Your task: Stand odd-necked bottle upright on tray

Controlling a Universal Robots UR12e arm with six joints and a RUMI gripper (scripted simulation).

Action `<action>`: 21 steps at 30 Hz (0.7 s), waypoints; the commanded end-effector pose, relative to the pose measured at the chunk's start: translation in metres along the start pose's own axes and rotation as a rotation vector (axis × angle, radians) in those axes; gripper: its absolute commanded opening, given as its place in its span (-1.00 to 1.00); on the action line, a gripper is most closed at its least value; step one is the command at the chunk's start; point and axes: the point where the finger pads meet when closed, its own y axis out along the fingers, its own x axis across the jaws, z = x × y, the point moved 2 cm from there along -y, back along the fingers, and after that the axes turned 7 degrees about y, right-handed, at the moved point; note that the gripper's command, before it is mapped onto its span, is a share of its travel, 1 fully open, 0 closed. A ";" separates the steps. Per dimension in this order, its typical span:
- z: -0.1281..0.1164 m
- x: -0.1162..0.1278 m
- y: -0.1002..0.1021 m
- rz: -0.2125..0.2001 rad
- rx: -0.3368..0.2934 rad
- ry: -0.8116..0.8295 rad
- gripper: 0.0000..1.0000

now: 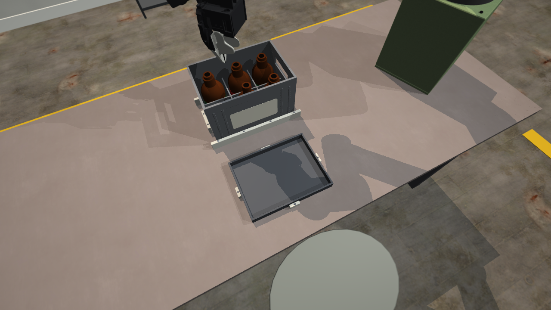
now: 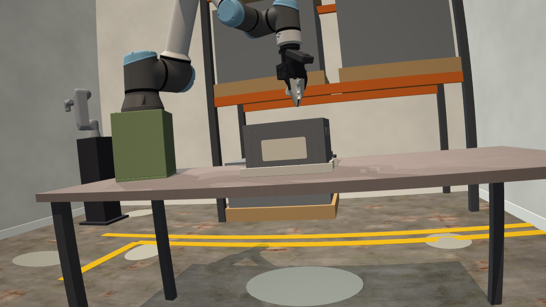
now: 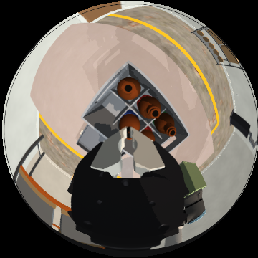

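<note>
Well, all five bottles point(image 1: 235, 76) stand upright in the crate point(image 1: 246, 103), necks pointing up, none on the tray point(image 1: 280, 176) beside it on the surface point(image 1: 96, 184). Above the crate hangs the tool point(image 2: 297, 99), pointing straight down, jaws closed on nothing, arm bent overhead.

You have a pinkish-brown table point(image 1: 96, 173) carrying three things directly. Right below the hand point(image 1: 223, 57) stands the dark grey crate point(image 1: 250, 102), resting on pale rails that touch the table top. Just beside the crate, on the side away from the hand and closer to the table's near edge, the shallow dark tray point(image 1: 246, 200) lies flat, close to the crate's rail but apart from it. Well off to one side of the hand, the green block point(image 1: 423, 50) stands on the table's corner.
</note>
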 end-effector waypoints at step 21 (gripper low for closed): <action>0.068 -0.010 -0.001 0.002 0.002 -0.003 -0.24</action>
